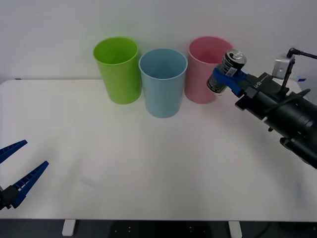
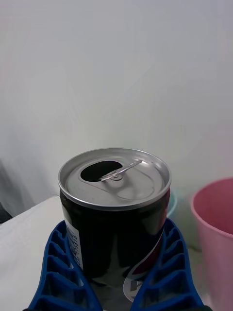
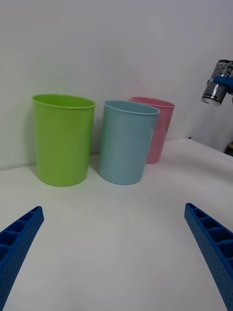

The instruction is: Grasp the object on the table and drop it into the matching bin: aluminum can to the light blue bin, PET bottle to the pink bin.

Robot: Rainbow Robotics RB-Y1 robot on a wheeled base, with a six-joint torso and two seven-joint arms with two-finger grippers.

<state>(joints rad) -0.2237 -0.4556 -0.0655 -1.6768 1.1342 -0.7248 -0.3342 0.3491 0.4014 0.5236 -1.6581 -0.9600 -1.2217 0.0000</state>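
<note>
Over on the left, the left gripper (image 1: pixel 20 171) waits up above the near edge of the table (image 1: pixel 148 163), its blue fingers spread wide with nothing between them. Ahead of it and close together stand the three bins in a row: the lime green bin (image 1: pixel 118 69), then the light blue bin (image 1: pixel 162 82), then the pink bin (image 1: pixel 207 74). Further right, the right gripper (image 1: pixel 227 79) is up in the air with its fingers closed around the aluminum can (image 1: pixel 226 71), which is lifted clear of the tabletop and sits tilted in front of the pink bin's rim.

So I'd say the carry is under way. From the hand, the light blue bin lies off to its left, past the pink one. The next move should take the can across over that blue opening before letting go; releasing here risks the wrong bin.
</note>
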